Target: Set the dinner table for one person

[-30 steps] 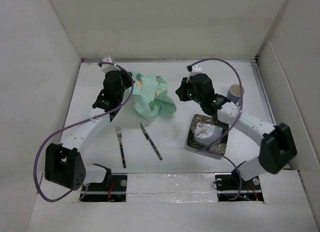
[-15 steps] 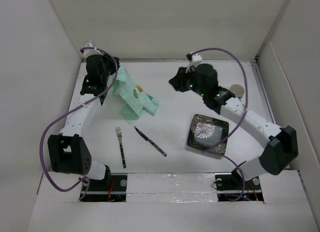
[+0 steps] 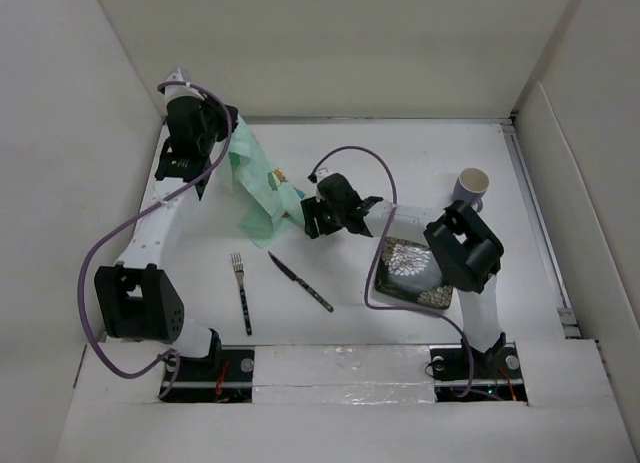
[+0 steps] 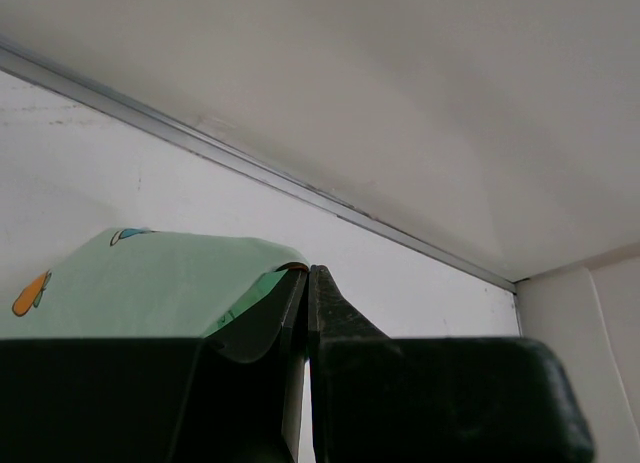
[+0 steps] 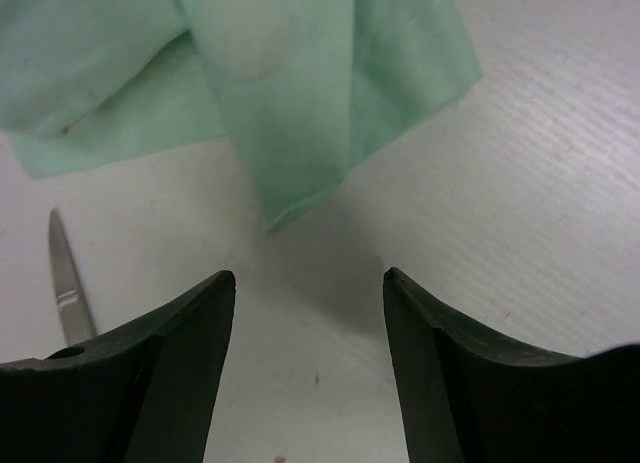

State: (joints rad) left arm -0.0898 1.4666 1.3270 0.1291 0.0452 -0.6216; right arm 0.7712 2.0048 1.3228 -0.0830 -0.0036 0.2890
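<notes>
Dinner table [image 3: 420, 163] beneath spread right hand [image 5: 307, 275], left hand [image 4: 306, 270] pinching placemat [image 3: 262, 188]

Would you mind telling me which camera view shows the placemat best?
Top external: most of the crumpled placemat shows there. The left wrist view shows only the edge pinched in the left gripper; the right wrist view only a corner beyond the open right gripper.

Your cell has plain white wall panels [image 3: 350, 43] on three sides, evenly lit, with a metal strip [image 3: 340, 119] along the far base.
</notes>
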